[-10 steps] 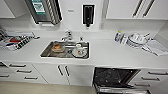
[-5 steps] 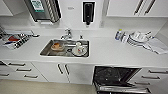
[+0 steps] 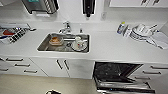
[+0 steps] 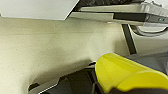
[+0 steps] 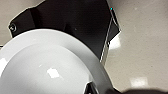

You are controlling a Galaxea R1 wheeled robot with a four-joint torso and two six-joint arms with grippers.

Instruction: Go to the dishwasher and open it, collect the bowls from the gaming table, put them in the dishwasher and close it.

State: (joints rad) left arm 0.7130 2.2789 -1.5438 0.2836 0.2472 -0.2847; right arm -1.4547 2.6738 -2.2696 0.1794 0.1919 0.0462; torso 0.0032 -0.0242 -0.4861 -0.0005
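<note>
Under the counter (image 3: 112, 51), open dishwasher (image 3: 117, 75), dishes in sink (image 3: 64, 43)

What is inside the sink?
In the sink sit a dish with something orange and a white plate with a cup on it. What lies under those dishes is covered, so I cannot tell.

No text, label, brand or number can be read on anything in these views; the bottle (image 3: 121, 27) on the counter (image 3: 110, 47) bears only blurred colours.
</note>
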